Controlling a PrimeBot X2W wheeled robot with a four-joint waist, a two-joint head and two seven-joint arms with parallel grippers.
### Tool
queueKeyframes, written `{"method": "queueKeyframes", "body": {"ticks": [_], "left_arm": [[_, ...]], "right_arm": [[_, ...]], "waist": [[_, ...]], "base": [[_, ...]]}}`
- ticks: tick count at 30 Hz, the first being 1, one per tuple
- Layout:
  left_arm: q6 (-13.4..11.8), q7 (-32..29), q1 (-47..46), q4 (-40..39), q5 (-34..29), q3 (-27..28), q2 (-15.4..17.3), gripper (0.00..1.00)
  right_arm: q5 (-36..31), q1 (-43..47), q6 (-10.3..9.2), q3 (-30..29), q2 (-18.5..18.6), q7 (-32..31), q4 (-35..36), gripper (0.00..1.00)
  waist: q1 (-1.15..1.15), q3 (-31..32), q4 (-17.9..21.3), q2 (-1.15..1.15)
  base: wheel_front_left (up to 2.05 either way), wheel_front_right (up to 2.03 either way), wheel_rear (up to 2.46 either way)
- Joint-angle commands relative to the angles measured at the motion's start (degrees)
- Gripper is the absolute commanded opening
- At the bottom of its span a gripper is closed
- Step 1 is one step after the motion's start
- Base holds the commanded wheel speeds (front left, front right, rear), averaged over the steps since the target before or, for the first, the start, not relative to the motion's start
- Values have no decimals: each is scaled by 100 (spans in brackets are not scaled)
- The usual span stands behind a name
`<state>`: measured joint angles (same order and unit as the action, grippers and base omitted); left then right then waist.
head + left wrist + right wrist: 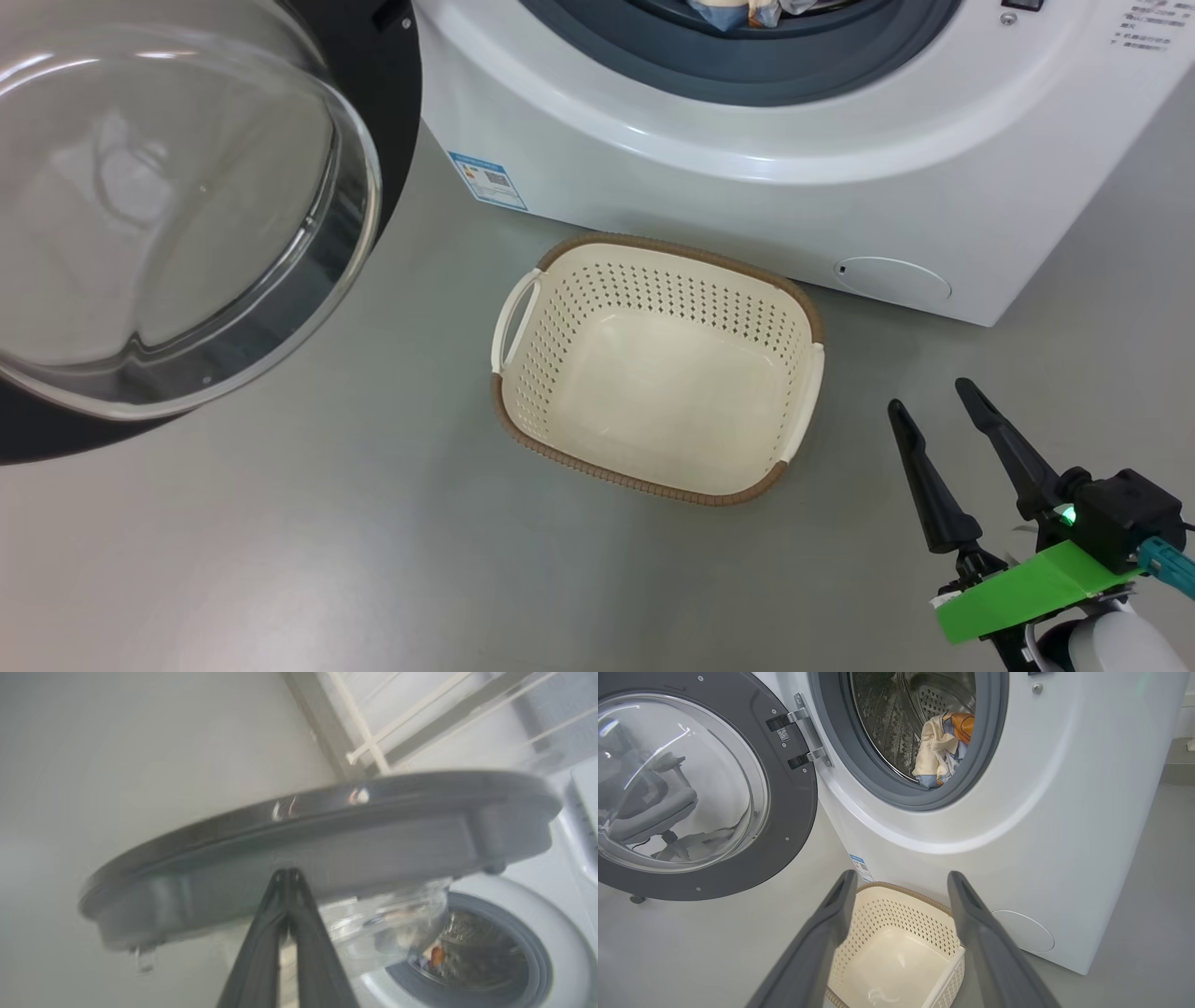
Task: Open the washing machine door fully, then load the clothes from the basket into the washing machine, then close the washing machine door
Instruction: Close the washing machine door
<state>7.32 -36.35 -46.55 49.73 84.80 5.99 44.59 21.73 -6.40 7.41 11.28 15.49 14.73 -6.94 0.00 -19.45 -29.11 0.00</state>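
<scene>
Cream plastic with a brown rim, the basket (653,285) stands on the grey floor (327,541) just in front of the washing machine (747,205), its bottom bare. The head view looks straight down into it and also takes in the blue label (487,179) and the round flap (892,278) low on the machine's front.

The clothes (941,746) are plain from the right wrist view: a cream and orange bundle with some blue lies in the steel drum (887,723), at the lower right of the opening. From the head only a scrap of them peeks in at the top edge.

The door (794,812) hangs wide open on its hinge (808,732), swung out to the robot's left, glass bowl facing outward.

The right gripper (929,394) hovers low to the right of the basket, touching nothing, its fingers spread well apart; green tape (1027,588) wraps its wrist. The left gripper (287,873) has its fingers pressed together, tips at the door's grey edge. That picture is blurred, so I cannot tell whether they touch it.
</scene>
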Motion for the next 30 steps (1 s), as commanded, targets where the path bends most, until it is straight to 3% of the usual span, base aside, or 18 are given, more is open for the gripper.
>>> {"method": "queueKeyframes", "body": {"ticks": [1, 6, 30], "left_arm": [[17, -89, 185, -245, 28, -6, 150, 0], [17, 244, 239, -438, 68, 106, 112, 0], [17, 415, 607, -1020, 266, 261, 275, 0]], "right_arm": [[-52, -17, 8, 109, 12, 27, 156, 100], [-53, 4, 8, 121, 24, 27, 167, 100], [17, 88, 8, 123, -141, 27, 80, 100]], "waist": [[0, 15, -21, 0], [0, 16, -44, 0], [0, 436, -150, 0]], "base": [[0, 0, 0], [0, 0, 0], [0, 0, 0]]}}
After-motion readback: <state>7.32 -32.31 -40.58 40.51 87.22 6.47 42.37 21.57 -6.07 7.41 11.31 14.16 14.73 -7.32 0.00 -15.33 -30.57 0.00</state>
